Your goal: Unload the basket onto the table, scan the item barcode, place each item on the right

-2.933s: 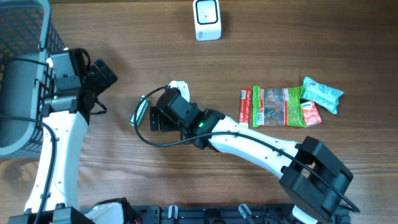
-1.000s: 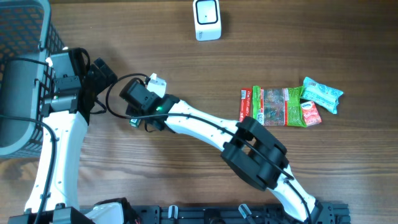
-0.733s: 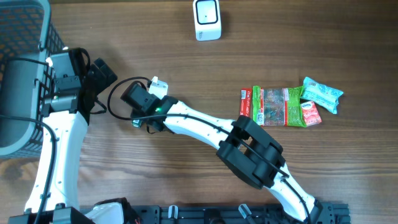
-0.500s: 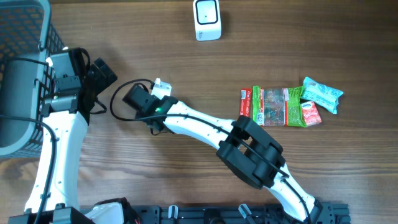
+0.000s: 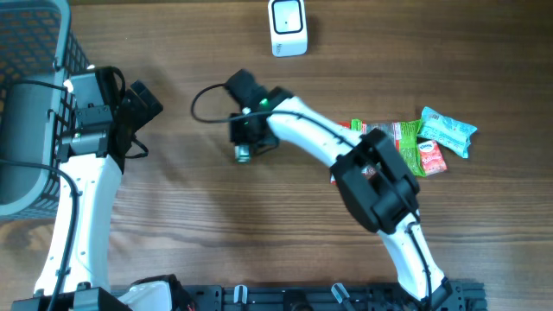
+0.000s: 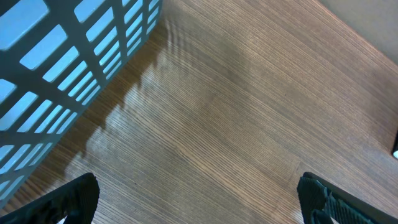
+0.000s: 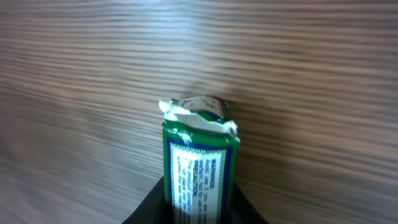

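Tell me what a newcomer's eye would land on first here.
The right arm stretches across the middle of the table, with the right gripper clamped on a small green packet that fills the right wrist view. Next come the white scanner at the far edge and the blue basket at the left.

A brown wooden table [image 5: 173,233] with fine grain fills the overhead view, evenly lit. In the left wrist view, at 1 o'clock, lies a paler strip [image 6: 373,15], perhaps floor.
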Robot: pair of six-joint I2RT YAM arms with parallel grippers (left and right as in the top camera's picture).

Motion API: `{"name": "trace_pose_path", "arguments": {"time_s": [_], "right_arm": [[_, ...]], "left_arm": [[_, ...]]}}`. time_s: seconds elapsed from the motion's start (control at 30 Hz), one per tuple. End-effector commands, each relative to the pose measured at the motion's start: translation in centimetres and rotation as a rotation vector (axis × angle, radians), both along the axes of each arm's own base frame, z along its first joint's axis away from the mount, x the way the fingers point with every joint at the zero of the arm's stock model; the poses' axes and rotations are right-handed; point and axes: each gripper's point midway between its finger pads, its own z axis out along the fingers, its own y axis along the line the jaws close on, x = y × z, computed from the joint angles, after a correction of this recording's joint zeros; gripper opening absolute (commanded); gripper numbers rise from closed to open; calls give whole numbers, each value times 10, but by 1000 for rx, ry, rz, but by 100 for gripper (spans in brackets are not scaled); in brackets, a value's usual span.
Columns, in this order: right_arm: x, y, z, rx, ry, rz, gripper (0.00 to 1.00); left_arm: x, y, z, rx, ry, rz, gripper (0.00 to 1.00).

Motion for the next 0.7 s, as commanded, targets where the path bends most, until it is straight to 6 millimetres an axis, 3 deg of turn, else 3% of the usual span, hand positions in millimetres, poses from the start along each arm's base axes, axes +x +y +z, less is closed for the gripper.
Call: {"name": "trace_pose_path", "arguments": {"time_s": [0.0, 0.07, 0.1, 0.13, 0.17, 0.27, 0.43, 0.53, 0.67], "right_arm": [[-2, -38, -11, -41, 60, 114, 19], [-3, -57, -13, -69, 86, 156, 27], [-4, -64, -14, -79, 91, 179, 44], [-4, -71, -14, -88, 97, 199, 67], [-4, -78, -15, -98, 103, 211, 72], [4, -96, -18, -160, 91, 189, 70], [8, -95, -1, -145, 44, 226, 58], [15, -112, 10, -235, -3, 207, 57], [18, -117, 13, -245, -25, 258, 57]], "left_arm": [[2, 3, 2, 11, -4, 6, 100], [2, 3, 2, 11, -4, 6, 100], [2, 3, 2, 11, -4, 6, 100], [2, 3, 2, 11, -4, 6, 100], [2, 3, 2, 11, -4, 6, 100], [2, 3, 2, 11, -4, 6, 100], [2, 3, 2, 11, -4, 6, 100], [2, 3, 2, 11, -4, 6, 100], [2, 3, 2, 11, -4, 6, 100]]}}
